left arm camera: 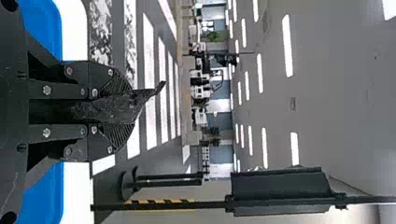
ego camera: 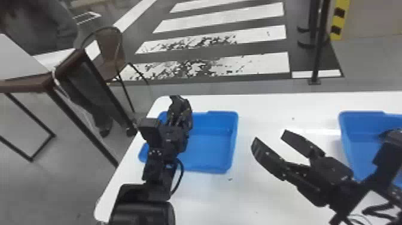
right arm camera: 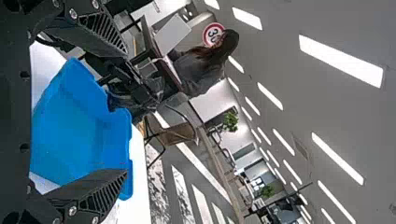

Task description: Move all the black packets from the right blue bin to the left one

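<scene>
Left gripper (left arm camera: 128, 108): clamped narrow on a black packet (left arm camera: 114, 107)
Packet's long axis: straight out past the fingertips
Left blue bin (ego camera: 211, 152): beneath the packet
Right gripper (ego camera: 270, 138): spread wide, farther off

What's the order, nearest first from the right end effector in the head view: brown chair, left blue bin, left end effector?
1. Left blue bin: on its left.
2. Left end effector: farther left, above that bin.
3. Brown chair: beyond both, far left.
</scene>
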`<control>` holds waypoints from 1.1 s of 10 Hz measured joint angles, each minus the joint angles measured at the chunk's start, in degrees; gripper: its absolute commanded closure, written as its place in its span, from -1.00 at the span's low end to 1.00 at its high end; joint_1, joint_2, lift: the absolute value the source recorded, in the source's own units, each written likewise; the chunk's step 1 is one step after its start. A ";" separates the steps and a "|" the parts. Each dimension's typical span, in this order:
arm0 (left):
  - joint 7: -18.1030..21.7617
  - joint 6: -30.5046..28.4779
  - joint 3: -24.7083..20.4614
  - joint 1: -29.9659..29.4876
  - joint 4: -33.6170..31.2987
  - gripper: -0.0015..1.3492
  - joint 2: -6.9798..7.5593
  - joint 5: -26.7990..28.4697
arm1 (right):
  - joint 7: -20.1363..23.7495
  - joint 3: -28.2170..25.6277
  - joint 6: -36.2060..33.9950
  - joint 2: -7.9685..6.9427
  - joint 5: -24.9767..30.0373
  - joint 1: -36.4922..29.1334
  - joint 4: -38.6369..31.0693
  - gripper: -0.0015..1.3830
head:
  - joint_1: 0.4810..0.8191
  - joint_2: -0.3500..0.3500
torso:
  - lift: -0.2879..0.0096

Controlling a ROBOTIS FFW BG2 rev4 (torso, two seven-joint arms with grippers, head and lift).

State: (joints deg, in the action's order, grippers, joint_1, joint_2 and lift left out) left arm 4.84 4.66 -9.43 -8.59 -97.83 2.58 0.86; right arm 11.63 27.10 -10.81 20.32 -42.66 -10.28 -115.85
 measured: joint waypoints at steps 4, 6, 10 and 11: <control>1.31 11.40 2.52 -7.86 -3.73 -0.67 -0.21 -8.58 | -0.48 -9.68 -4.88 -1.89 6.51 -0.97 -1.05 -0.79 | 0.27 0.88 | -0.01; 1.29 11.81 4.58 -16.84 -14.99 -0.66 -0.84 -12.85 | -1.25 -17.43 -11.53 -3.44 12.69 0.17 -2.11 -0.79 | 0.27 0.62 | -0.01; 1.13 12.14 12.34 -26.39 -24.41 -0.67 0.03 -20.14 | -3.84 -28.37 -29.70 -5.58 23.51 1.68 -4.73 -0.78 | 0.27 0.03 | -0.01; 1.10 11.20 12.08 -27.10 -25.11 -0.67 -0.05 -20.15 | -4.08 -29.26 -32.52 -5.81 25.57 2.62 -3.89 -0.78 | 0.27 -0.05 | -0.01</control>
State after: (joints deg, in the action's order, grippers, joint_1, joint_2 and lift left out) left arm 5.94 15.86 2.65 -35.69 -122.93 2.53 -19.29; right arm 7.55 -2.17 -43.33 14.51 -17.09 -7.66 -119.73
